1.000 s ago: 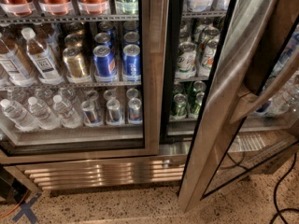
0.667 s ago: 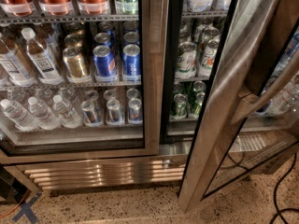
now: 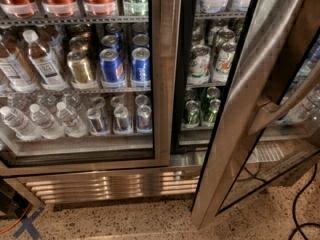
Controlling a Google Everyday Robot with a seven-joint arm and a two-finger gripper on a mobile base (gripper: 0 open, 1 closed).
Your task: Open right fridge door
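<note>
The right fridge door (image 3: 235,114) stands swung open towards me, its brushed-steel frame running from the top right down to the floor. Its bar handle (image 3: 285,101) crosses the glass panel on the right. Behind the open door, the right compartment shows green and white cans (image 3: 202,109) on its shelves. The left fridge door (image 3: 165,74) is shut, with water bottles (image 3: 40,121) and gold and blue cans (image 3: 112,64) behind its glass. My gripper is not in view.
A steel vent grille (image 3: 110,184) runs along the fridge base. Black cables (image 3: 300,204) lie on the speckled floor at the right, under the open door. A blue tape cross (image 3: 27,226) and an orange cable (image 3: 7,226) are at the lower left.
</note>
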